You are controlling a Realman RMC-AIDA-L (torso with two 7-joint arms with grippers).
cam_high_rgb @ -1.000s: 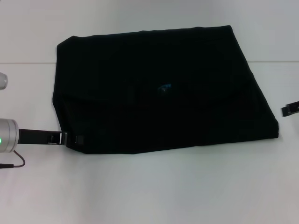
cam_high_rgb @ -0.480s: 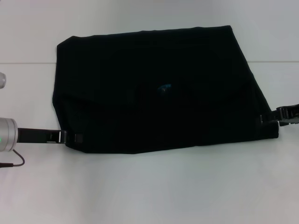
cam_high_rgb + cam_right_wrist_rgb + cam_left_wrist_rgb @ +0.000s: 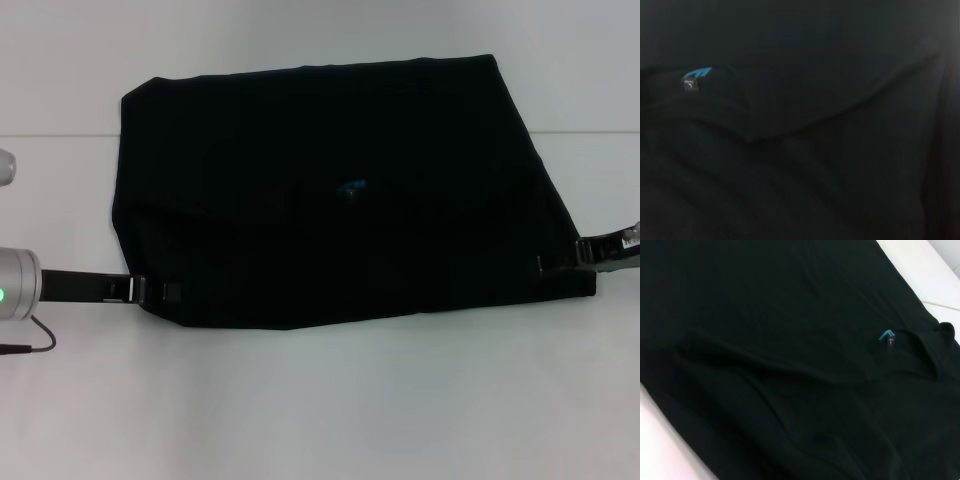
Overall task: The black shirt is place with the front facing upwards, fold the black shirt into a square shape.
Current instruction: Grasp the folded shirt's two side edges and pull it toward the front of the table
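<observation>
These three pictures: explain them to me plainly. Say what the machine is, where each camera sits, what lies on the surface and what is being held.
This is a two-armed robot with a gripper on each arm. The wide picture comes from a camera on its head, looking down at a white table. On it lies a partly folded black shirt with a small blue mark near the collar. The left gripper is at the shirt's near left corner and the right gripper at its near right corner. Whether either actually pinches the cloth cannot be seen. The other two pictures come from cameras on the wrists: both are filled by the shirt's folds and that blue mark.
</observation>
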